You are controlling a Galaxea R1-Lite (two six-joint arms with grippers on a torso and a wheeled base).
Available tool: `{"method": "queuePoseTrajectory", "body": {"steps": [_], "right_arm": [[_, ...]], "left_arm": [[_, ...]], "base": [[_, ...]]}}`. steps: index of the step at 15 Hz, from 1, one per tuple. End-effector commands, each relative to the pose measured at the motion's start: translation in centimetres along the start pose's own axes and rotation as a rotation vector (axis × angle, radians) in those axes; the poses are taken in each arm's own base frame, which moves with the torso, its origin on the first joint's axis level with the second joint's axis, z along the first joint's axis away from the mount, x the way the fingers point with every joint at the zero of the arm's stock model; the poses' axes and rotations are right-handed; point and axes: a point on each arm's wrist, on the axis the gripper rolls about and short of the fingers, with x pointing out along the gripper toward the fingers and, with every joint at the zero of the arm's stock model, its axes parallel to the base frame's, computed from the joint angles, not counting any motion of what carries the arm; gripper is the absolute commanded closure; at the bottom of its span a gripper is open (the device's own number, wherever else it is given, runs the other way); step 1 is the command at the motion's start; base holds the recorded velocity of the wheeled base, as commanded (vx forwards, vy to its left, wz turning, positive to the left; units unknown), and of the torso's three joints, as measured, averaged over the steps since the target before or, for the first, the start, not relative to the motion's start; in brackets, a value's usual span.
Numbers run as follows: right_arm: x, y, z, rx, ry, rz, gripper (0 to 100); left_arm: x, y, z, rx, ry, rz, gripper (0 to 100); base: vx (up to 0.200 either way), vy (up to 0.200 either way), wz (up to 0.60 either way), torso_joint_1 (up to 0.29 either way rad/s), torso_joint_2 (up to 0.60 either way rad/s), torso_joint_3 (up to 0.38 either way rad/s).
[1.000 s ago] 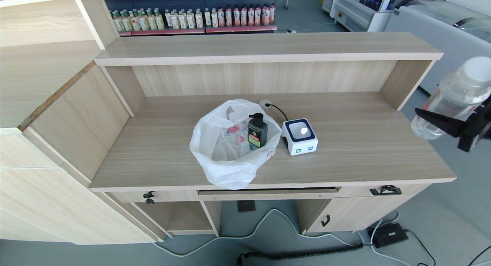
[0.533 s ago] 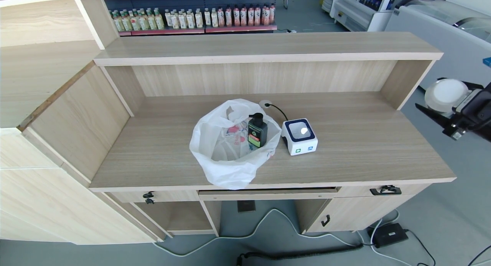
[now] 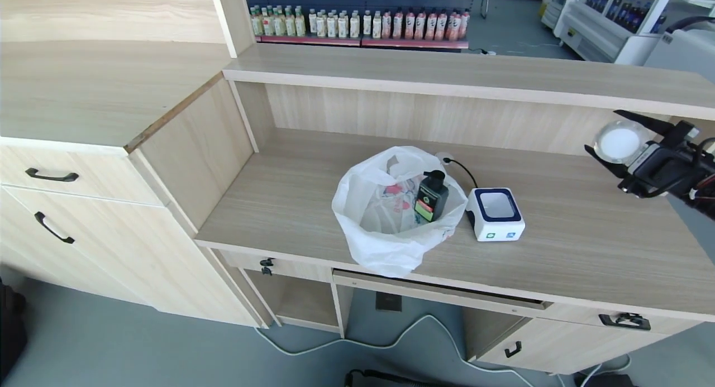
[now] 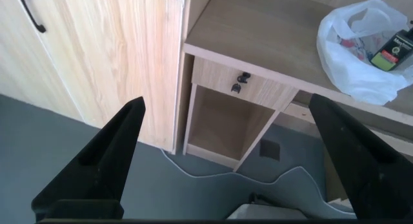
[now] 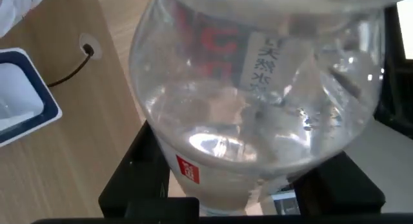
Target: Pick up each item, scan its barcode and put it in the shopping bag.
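A clear water bottle (image 3: 618, 142) with a white cap is held at the right, above the right part of the wooden counter (image 3: 586, 247), cap toward the head camera. My right gripper (image 3: 614, 138) is shut on it; the right wrist view shows the bottle (image 5: 258, 108) close up between the dark fingers. The white shopping bag (image 3: 391, 219) stands open mid-counter with a black pump bottle (image 3: 431, 196) upright inside. The white scanner (image 3: 496, 213) sits just right of the bag. My left gripper (image 4: 226, 159) hangs open over the floor in front of the counter, holding nothing.
A raised ledge (image 3: 447, 74) and back panel close the counter's far side, and a tall side panel (image 3: 195, 147) its left. A cable (image 3: 463, 169) runs from the scanner to a hole in the counter. Drawers (image 3: 50, 202) stand at the left.
The head camera has swung, shifting the whole picture. The bottle in my right gripper has turned from side-on to cap toward the camera and now sits over the counter's right part.
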Motion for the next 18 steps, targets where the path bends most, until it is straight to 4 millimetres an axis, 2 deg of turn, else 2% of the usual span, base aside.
{"method": "queuePoseTrajectory", "body": {"steps": [1,4,9,18], "right_arm": [[1.0,2.7,-1.5,0.024,-0.005,0.041,100],[1.7,5.7,-2.3,0.053,-0.043,0.095,100],[1.9,8.6,-2.3,0.056,-0.161,0.145,100],[1.7,11.1,-2.8,0.066,-0.186,0.189,100]], "left_arm": [[0.0,0.0,0.0,0.000,-0.001,0.000,0],[0.0,0.0,0.0,0.000,-0.001,0.000,0],[0.0,0.0,0.0,0.000,-0.001,0.001,0],[0.0,0.0,0.0,0.000,-0.002,0.001,0]], "base": [[0.000,0.000,0.00,0.000,0.00,0.000],[0.000,0.000,0.00,0.000,0.00,0.000],[0.000,0.000,0.00,0.000,0.00,0.000],[0.000,0.000,0.00,0.000,0.00,0.000]]}}
